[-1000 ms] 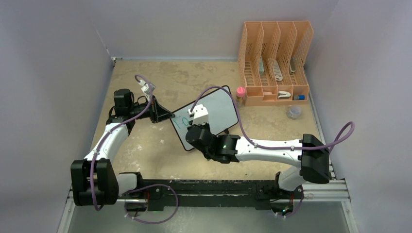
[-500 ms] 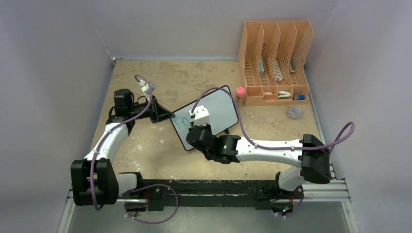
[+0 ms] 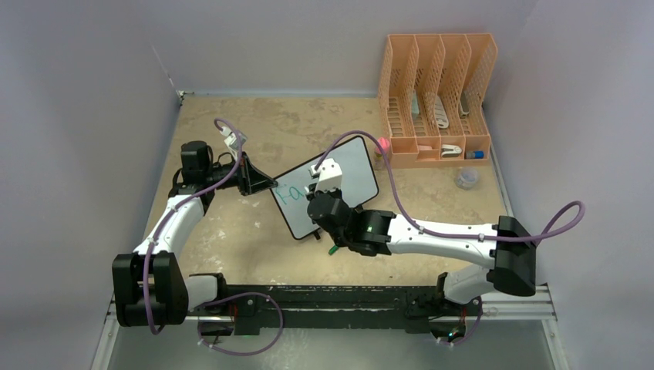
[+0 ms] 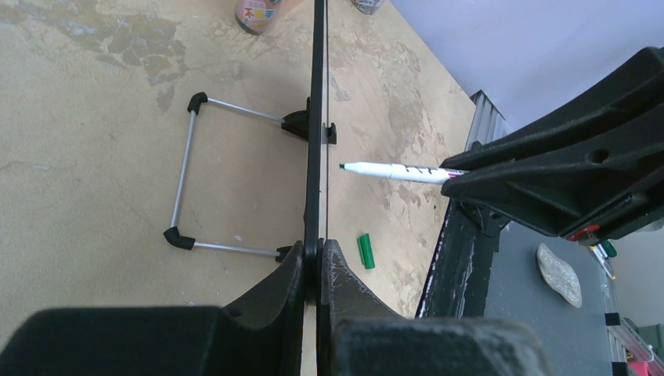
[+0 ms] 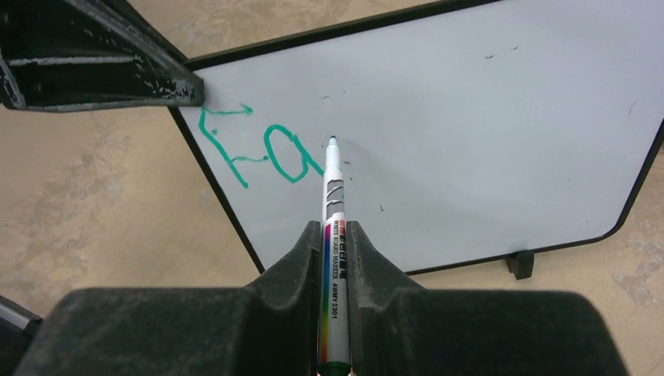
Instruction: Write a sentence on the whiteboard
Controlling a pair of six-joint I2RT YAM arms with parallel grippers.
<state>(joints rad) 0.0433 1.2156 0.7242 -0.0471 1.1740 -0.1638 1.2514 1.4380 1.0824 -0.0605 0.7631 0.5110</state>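
The whiteboard [image 3: 351,166] stands tilted on the table and also shows in the right wrist view [image 5: 485,141]. Green lettering "Fa" [image 5: 258,153] sits at its upper left. My left gripper [image 3: 262,185] is shut on the board's left edge, seen edge-on in the left wrist view [image 4: 316,117]. My right gripper [image 5: 335,231] is shut on a white marker [image 5: 333,196]. The marker tip is just right of the "a". In the left wrist view the marker [image 4: 391,171] shows a small gap to the board.
The green marker cap [image 3: 332,250] lies on the table in front of the board. A peach file organizer [image 3: 436,96] stands at the back right, with a pink-capped bottle [image 3: 382,146] and a small clear container [image 3: 466,179] near it. The board's wire stand [image 4: 184,180] props it from behind.
The "a" is now finished after the "F". My right arm has shifted right and the marker tip has moved to the right of the letter. The left arm has not moved.
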